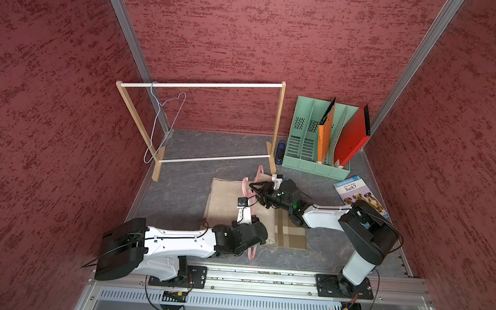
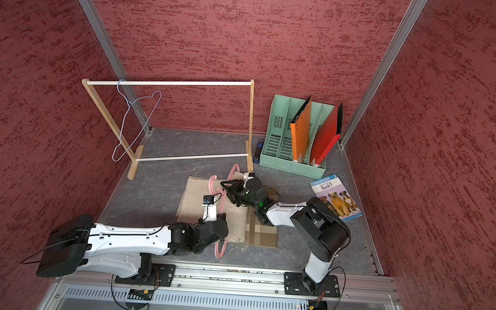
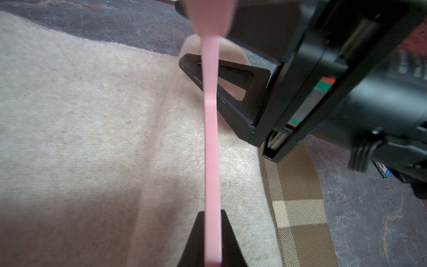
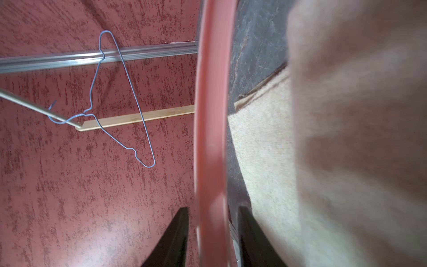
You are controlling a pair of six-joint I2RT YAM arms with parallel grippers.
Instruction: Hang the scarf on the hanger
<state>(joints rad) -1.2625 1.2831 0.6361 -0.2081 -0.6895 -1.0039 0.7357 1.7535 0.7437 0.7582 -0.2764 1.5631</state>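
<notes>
Mint file rack (image 1: 299, 126): orange folder (image 1: 325, 137), red folder (image 1: 354, 135), seemingly separate slots.

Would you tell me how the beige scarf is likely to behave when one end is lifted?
The scarf probably goes limp and drapes: it lies in soft folds, with a ridge bulging beneath the pink hanger. Its fuzzy, woolly surface suggests it would cling to the hanger rather than slip off.

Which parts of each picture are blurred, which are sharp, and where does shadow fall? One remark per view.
Right wrist view: the pink hanger and scarf, close to the lens, are smeared, while the blue wire hanger behind is sharp. Left wrist view: the pink hanger blurs at one end; shadow darkens part of the scarf. Both top views: sharp, evenly lit.
</notes>
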